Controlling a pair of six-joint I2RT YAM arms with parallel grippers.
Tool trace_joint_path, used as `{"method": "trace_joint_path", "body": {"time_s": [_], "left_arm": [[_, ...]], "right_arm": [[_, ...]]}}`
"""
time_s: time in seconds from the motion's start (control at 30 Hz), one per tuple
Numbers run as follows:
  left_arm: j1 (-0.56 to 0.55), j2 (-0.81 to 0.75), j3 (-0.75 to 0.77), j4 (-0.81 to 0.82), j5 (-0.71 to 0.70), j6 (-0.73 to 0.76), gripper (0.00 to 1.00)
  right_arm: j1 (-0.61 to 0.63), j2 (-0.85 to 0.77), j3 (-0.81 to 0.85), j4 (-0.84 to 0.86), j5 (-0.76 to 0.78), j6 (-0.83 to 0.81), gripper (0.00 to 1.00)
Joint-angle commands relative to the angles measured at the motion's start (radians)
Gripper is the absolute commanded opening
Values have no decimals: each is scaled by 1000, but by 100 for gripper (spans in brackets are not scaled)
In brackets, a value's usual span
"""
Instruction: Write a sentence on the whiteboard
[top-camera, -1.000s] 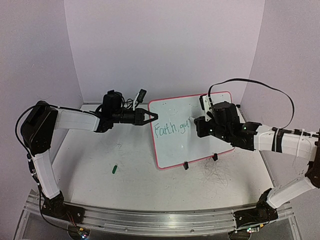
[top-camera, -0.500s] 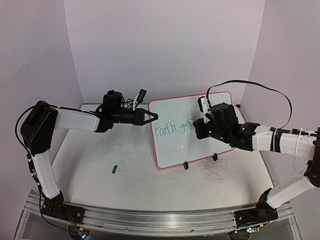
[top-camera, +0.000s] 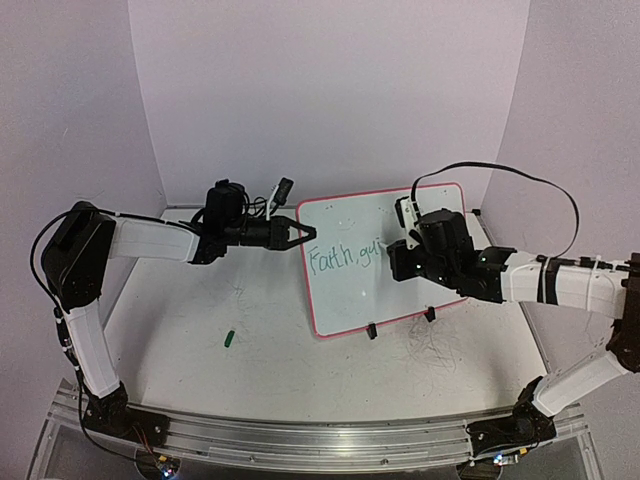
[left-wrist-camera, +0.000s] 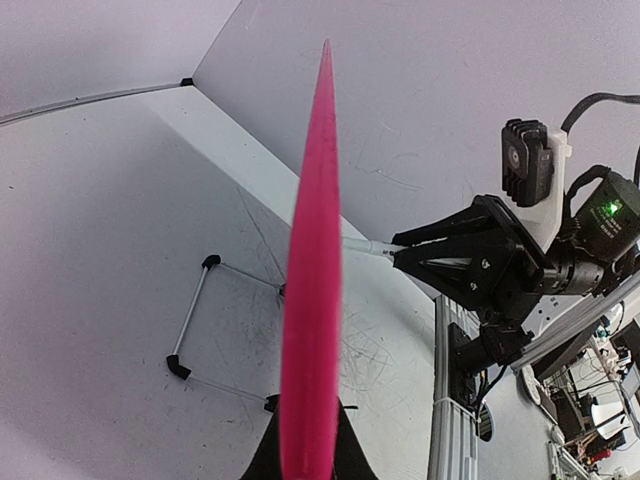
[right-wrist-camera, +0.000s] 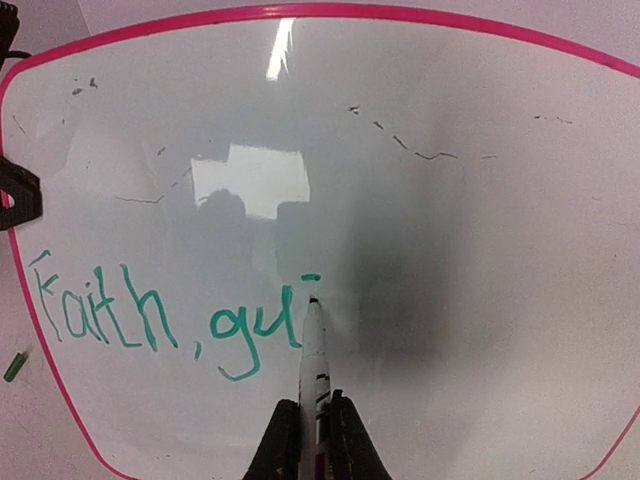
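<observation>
The whiteboard (top-camera: 375, 225), white with a thin pink frame, stands tilted on two black clip feet. It fills the right wrist view (right-wrist-camera: 450, 200) and shows edge-on as a pink strip in the left wrist view (left-wrist-camera: 312, 270). Green writing (right-wrist-camera: 160, 320) reads "Faith, gu" plus a short dash; it also shows in the top view (top-camera: 343, 258). My right gripper (right-wrist-camera: 314, 440) is shut on a white marker (right-wrist-camera: 313, 360), tip at the board just right of the "u". My left gripper (top-camera: 303, 236) is shut on the board's left edge.
A small green marker cap (top-camera: 228, 339) lies on the scuffed white tabletop (top-camera: 250, 330) front left of the board; it shows at the left edge of the right wrist view (right-wrist-camera: 14, 365). Purple walls close in the back and sides.
My right gripper with the marker has shifted a little down the board. The left arm and the board have not moved.
</observation>
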Motion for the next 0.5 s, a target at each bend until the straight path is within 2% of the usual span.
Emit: {"method": "trace_joint_path", "body": {"time_s": [0.0, 0.47], "left_arm": [[7, -12, 18, -97, -84, 32, 0], [7, -14, 10, -99, -87, 34, 0]], "right_arm": [[-4, 1, -21, -2, 7, 10, 0], [-4, -36, -34, -18, -23, 35, 0]]}}
